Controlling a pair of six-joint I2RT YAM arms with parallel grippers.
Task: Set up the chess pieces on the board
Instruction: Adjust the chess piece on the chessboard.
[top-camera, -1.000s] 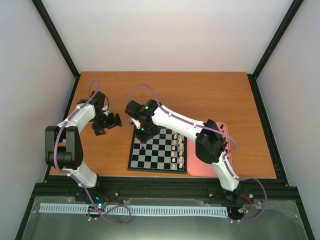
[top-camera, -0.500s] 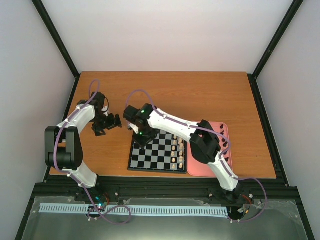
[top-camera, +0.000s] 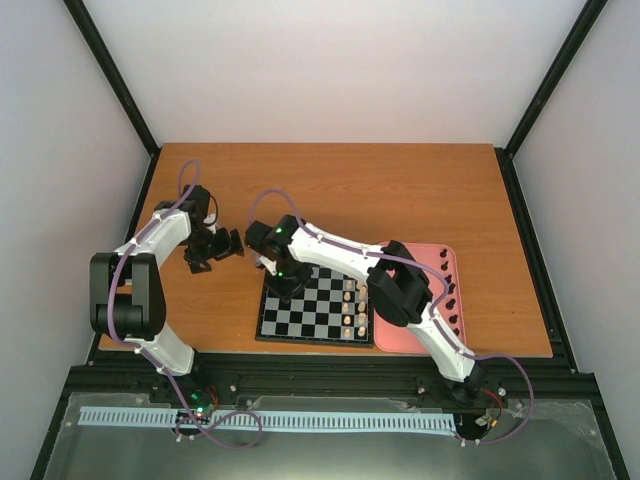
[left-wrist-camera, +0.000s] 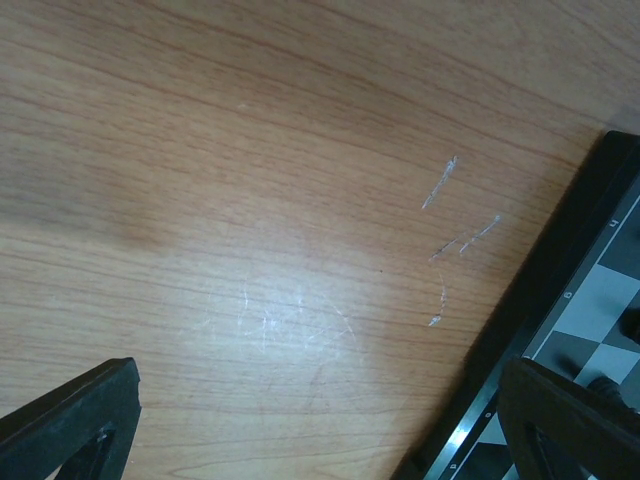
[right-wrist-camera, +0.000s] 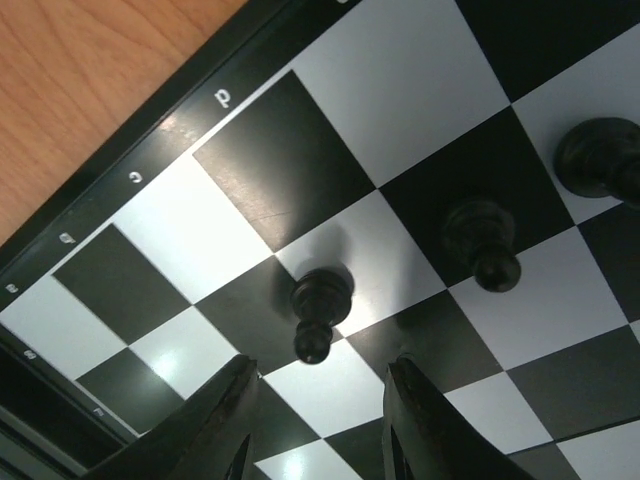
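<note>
The board (top-camera: 318, 318) lies at the table's near middle. Its far left corner is under my right gripper (top-camera: 282, 280). In the right wrist view that gripper (right-wrist-camera: 320, 395) is open, with nothing between its fingertips (right-wrist-camera: 228, 405). A black chess piece (right-wrist-camera: 318, 312) stands upright on the board (right-wrist-camera: 400, 70) just beyond the tips, apart from them. Two more black pieces (right-wrist-camera: 482, 240) (right-wrist-camera: 600, 158) stand on squares to the right. My left gripper (top-camera: 214, 250) hangs open over bare wood left of the board. The wood and the board's rim (left-wrist-camera: 560, 250) and some squares show ahead of this left gripper (left-wrist-camera: 320, 435).
Cream-white pieces (top-camera: 352, 300) stand in two columns on the board's right side. A pink tray (top-camera: 400, 338) lies against the board's right edge, with several black pieces (top-camera: 452, 295) lined along its right side. My right forearm (top-camera: 340, 258) crosses above the board's far edge.
My right arm has swung left and its elbow has come in toward the board, so more of the pink tray now shows. The left arm has stayed still.
</note>
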